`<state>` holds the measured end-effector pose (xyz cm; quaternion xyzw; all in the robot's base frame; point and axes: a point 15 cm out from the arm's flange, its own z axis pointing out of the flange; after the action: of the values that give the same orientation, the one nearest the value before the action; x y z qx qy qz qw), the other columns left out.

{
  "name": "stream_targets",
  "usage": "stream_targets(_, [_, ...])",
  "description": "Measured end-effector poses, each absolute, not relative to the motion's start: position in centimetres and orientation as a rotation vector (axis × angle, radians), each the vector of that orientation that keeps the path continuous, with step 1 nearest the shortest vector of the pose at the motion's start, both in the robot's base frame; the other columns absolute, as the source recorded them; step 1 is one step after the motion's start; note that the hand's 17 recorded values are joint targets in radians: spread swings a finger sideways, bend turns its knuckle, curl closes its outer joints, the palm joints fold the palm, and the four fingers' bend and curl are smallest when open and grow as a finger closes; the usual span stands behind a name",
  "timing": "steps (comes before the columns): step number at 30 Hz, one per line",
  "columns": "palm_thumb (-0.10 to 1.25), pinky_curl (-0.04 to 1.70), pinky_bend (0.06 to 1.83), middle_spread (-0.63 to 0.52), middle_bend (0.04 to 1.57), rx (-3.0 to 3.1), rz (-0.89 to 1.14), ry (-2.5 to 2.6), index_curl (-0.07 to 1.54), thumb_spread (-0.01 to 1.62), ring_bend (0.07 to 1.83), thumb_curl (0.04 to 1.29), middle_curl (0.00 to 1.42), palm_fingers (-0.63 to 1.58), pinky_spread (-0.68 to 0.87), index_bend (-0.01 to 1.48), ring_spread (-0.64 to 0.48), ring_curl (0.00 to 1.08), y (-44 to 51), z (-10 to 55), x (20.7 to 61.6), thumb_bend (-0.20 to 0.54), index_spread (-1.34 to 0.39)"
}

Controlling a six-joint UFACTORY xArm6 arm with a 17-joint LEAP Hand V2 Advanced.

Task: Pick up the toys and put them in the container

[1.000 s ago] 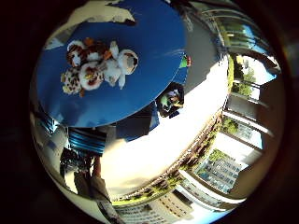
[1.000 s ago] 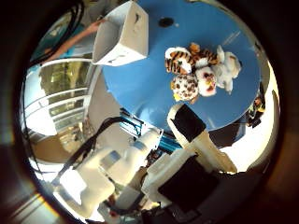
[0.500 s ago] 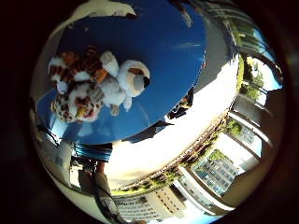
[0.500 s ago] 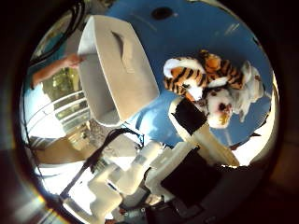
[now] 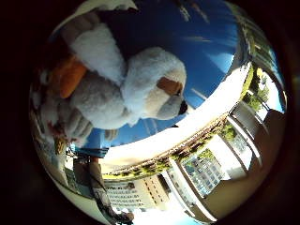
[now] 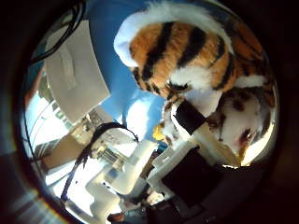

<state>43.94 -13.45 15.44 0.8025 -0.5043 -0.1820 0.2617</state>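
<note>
A pile of plush toys lies on the blue table, very close under my palm. A white plush dog with a brown eye patch and black nose fills much of the little finger side view, with an orange toy beside it. The striped plush tiger fills the thumb side view, and a pale toy lies against it. My hand reaches out with a straight finger, whose black fingertip is at the tiger's underside. The white container stands on the table beside the pile.
The table's pale edge runs close behind the dog. Beyond it are buildings and greenery. The white arm extends behind the palm.
The hand has come down onto the toy pile: the dog and tiger have grown from small shapes to filling the views. The container now sits at the view's side.
</note>
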Motion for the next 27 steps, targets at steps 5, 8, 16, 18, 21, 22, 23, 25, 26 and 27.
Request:
stream_targets(5, [0.66,0.12,0.73,-0.08,0.47,2.158,-0.505,-1.34,0.21,1.08,0.78,0.36,0.47,0.95,0.39,0.11,0.18,0.41,-13.4,15.6,43.5,-0.014,-0.16])
stream_targets(8, [0.72,0.17,0.83,-0.13,0.64,2.134,-0.531,-1.311,0.16,1.07,1.02,0.39,0.58,1.02,0.38,0.09,0.12,0.52,-13.7,16.0,42.7,-0.004,-0.24])
stream_targets(16, [0.92,0.33,1.3,-0.24,0.91,2.183,-0.547,-1.41,0.03,1.03,1.26,0.5,0.84,1.04,0.31,0.27,-0.02,0.7,-14.5,17.8,42.4,0.002,-0.51])
stream_targets(18, [0.98,0.37,1.39,-0.25,0.96,2.224,-0.571,-1.47,0.01,1.05,1.27,0.53,0.89,1.05,0.28,0.33,-0.05,0.73,-13.8,18.6,42.5,0.013,-0.58])
stream_targets(21, [1.0,0.42,1.47,-0.26,0.99,2.279,-0.573,-1.554,-0.01,1.06,1.28,0.57,0.95,1.04,0.24,0.41,-0.07,0.76,-13.4,20.9,42.6,0.013,-0.66])
stream_targets(22, [1.0,0.44,1.49,-0.27,1.01,2.287,-0.558,-1.567,-0.02,1.07,1.28,0.59,0.97,1.03,0.23,0.44,-0.08,0.77,-13.4,21.8,42.6,0.008,-0.69])
stream_targets(23, [1.01,0.46,1.52,-0.27,1.02,2.293,-0.543,-1.577,-0.02,1.08,1.29,0.6,0.99,1.02,0.22,0.47,-0.09,0.78,-13.4,22.7,42.6,0.004,-0.72])
stream_targets(25, [1.01,0.48,1.54,-0.27,1.03,2.291,-0.544,-1.584,-0.02,1.08,1.31,0.62,1.01,1.0,0.2,0.51,-0.1,0.79,-13.2,24.7,41.7,-0.003,-0.76])
stream_targets(26, [1.01,0.49,1.55,-0.28,1.04,2.29,-0.545,-1.586,-0.02,1.08,1.31,0.63,1.03,1.0,0.19,0.53,-0.1,0.8,-13.0,25.8,41.2,-0.007,-0.78])
stream_targets(27, [1.01,0.51,1.56,-0.28,1.05,2.289,-0.544,-1.591,-0.01,1.08,1.32,0.64,1.04,0.98,0.18,0.57,-0.11,0.81,-12.8,27.1,40.6,-0.011,-0.81])
